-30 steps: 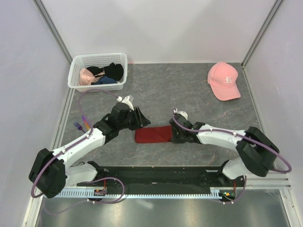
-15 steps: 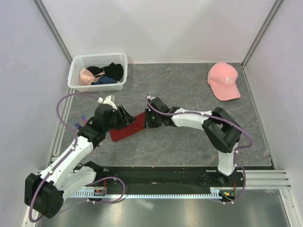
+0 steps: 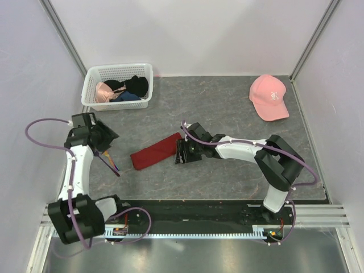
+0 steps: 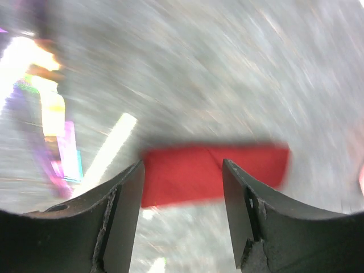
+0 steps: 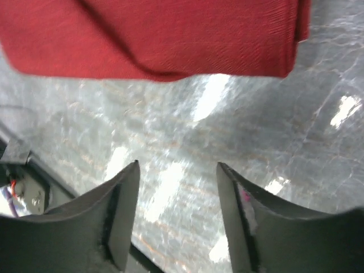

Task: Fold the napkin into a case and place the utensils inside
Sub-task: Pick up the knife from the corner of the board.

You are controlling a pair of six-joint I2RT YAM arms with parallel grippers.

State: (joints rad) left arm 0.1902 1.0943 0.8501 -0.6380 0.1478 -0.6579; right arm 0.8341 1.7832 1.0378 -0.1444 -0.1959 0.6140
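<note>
napkin (image 5: 153, 40) just beyond right gripper (image 5: 177, 166) — jaws apart, empty

A: Overhead view: bright, even light, sharp; shadows faint.
B: Left wrist view: heavy motion smear, napkin (image 4: 210, 173) edges soft, glare blown out at 10 o'clock.
A: Right wrist view: crisp; white glare patches on table (image 5: 74, 125), centre toward 3 o'clock.

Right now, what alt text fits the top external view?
A dark red napkin, folded into a strip, lies diagonally in the middle, the right gripper at its right end. The left gripper hangs at the left near coloured utensils; a basket and pink cap sit behind.
</note>
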